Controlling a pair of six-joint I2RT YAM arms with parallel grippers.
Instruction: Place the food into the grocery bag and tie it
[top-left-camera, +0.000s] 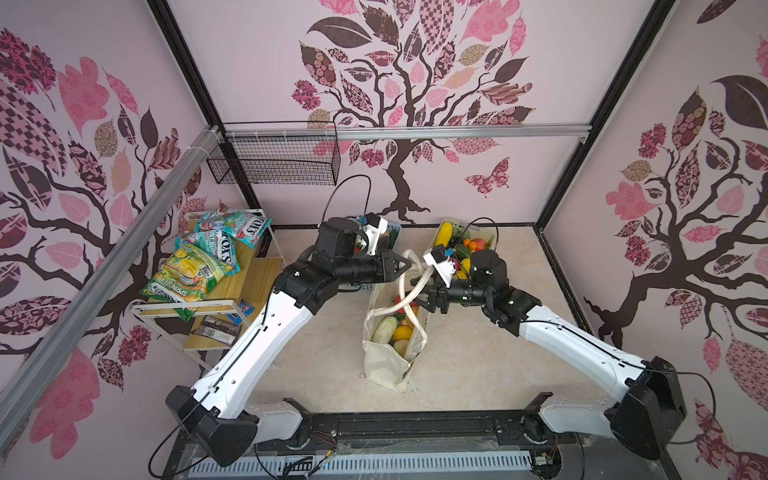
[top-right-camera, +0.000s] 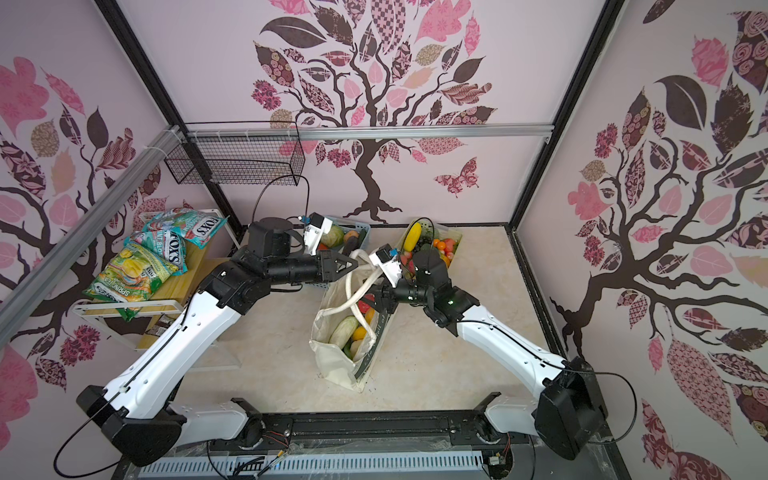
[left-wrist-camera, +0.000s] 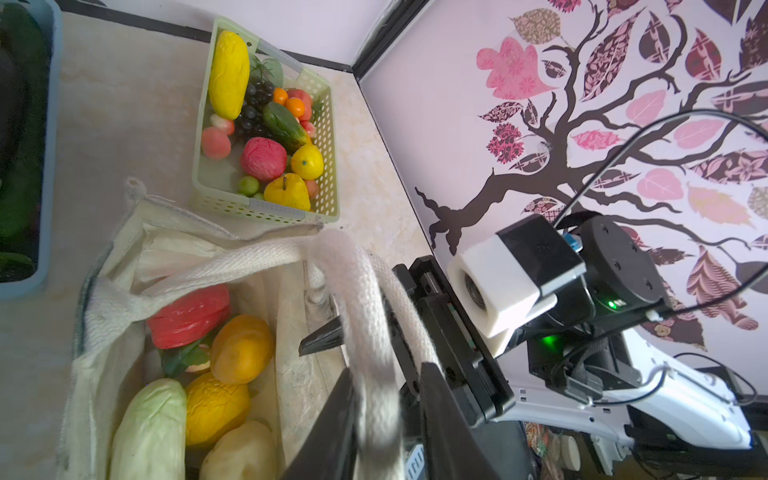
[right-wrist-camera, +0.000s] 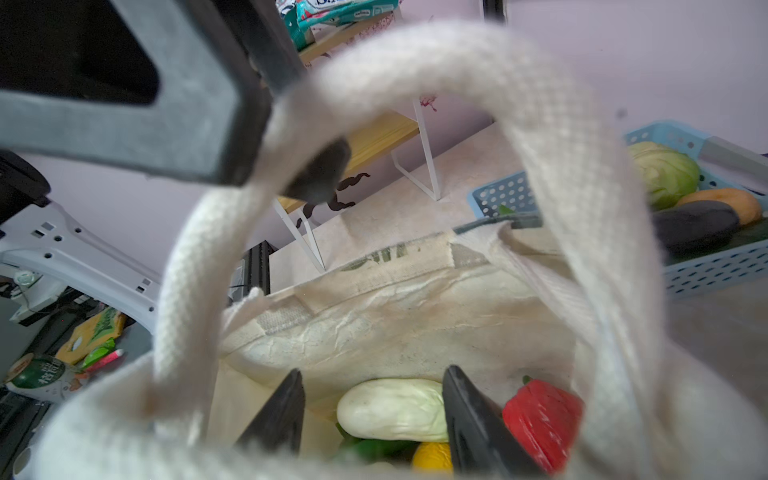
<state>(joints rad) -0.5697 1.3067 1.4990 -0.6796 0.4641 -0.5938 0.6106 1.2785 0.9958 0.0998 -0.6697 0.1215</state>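
The grocery bag (top-left-camera: 390, 361) (top-right-camera: 332, 357) stands open mid-table, a cream tote. Food lies inside: a red pepper (left-wrist-camera: 189, 316), an orange fruit (left-wrist-camera: 241, 349), a pale green-white vegetable (right-wrist-camera: 392, 409) and yellow pieces. My left gripper (top-left-camera: 409, 264) (left-wrist-camera: 388, 374) is above the bag's far end, shut on a thick cream strap (left-wrist-camera: 365, 291) that rises from the bag. My right gripper (top-left-camera: 428, 297) (right-wrist-camera: 374, 372) points into the bag's mouth from the right, open with nothing between its fingers. The strap loop (right-wrist-camera: 457, 54) arches around it.
A pale green basket (left-wrist-camera: 266, 208) with more fruit sits at the back right. A blue basket (right-wrist-camera: 706, 266) with vegetables is behind the left arm. A shelf (top-left-camera: 232, 286) with snack packets stands left, under a wire basket (top-left-camera: 274, 162) on the wall.
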